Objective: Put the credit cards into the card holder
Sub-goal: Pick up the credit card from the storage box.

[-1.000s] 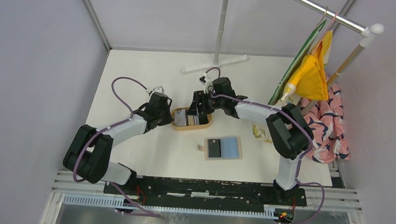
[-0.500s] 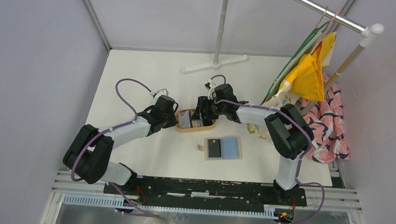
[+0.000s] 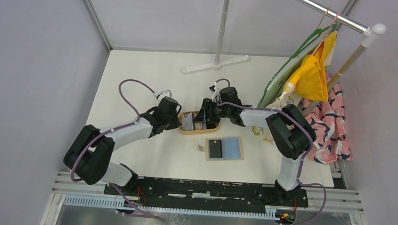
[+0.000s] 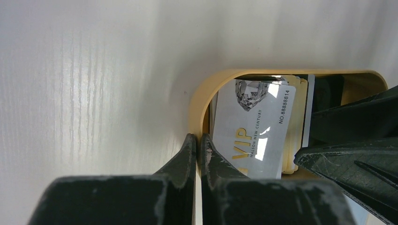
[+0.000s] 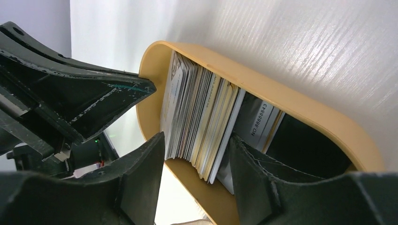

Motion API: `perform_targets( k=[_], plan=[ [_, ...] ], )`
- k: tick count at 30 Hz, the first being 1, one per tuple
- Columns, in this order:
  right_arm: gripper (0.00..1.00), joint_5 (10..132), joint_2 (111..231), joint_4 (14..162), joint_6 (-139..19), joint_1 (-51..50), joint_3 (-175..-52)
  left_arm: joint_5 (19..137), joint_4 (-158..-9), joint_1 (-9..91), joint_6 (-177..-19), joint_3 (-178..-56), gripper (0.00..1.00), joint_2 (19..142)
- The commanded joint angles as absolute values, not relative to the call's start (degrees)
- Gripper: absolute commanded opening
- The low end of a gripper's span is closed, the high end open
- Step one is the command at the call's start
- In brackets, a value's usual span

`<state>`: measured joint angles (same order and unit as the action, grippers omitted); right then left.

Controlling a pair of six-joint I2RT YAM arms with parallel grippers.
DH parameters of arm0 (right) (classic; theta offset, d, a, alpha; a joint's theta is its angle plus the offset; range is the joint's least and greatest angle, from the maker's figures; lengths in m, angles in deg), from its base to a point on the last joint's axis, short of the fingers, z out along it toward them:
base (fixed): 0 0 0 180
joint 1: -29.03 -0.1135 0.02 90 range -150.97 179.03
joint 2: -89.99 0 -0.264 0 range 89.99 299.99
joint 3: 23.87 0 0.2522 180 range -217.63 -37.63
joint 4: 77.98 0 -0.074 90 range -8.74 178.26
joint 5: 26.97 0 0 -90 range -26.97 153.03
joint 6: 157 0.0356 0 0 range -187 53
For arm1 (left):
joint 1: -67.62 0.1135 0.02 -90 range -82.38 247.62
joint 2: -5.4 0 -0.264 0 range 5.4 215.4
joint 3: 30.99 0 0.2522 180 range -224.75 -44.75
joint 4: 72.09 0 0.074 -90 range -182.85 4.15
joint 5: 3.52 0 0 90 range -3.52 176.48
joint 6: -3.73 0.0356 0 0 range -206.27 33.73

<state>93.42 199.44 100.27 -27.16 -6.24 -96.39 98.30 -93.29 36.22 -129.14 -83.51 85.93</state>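
credit cards (image 5: 202, 108) between parted right gripper (image 5: 195, 150) jaws, left gripper (image 4: 198, 141) clamped on tray (image 4: 195, 108) rim

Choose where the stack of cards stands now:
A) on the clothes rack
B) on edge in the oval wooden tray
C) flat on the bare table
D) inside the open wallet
B: the right wrist view shows the cards packed upright, on edge, inside the tray, while the wallet lies open on the table, apart from it.
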Motion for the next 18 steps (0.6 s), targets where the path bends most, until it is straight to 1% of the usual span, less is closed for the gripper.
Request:
perform_targets(
  k=[1, 9, 14, 16, 18],
  plan=[
    [0.58, 97.22, 199.44, 106.83, -23.23, -5.26, -95.49, 97.39, -87.70, 35.84, -132.40, -87.51, 0.02, 85.30],
    [0.58, 102.88, 200.09, 116.74, -15.96, -4.69, -93.54, 97.38, -87.74, 35.28, -132.83, -87.88, 0.02, 85.22],
    [0.58, 104.11, 199.76, 118.95, -15.15, -4.37, -93.18, 97.45, -87.70, 35.10, -132.94, -88.25, 0.02, 85.37],
    [0.57, 104.07, 200.09, 118.78, -15.27, -4.36, -93.17, 97.39, -87.59, 34.99, -133.02, -88.47, 0.02, 85.67],
    [0.52, 103.20, 200.59, 116.28, -16.91, -4.35, -94.01, 97.30, -87.52, 34.84, -133.03, -88.67, 0.02, 85.86]
  ],
)
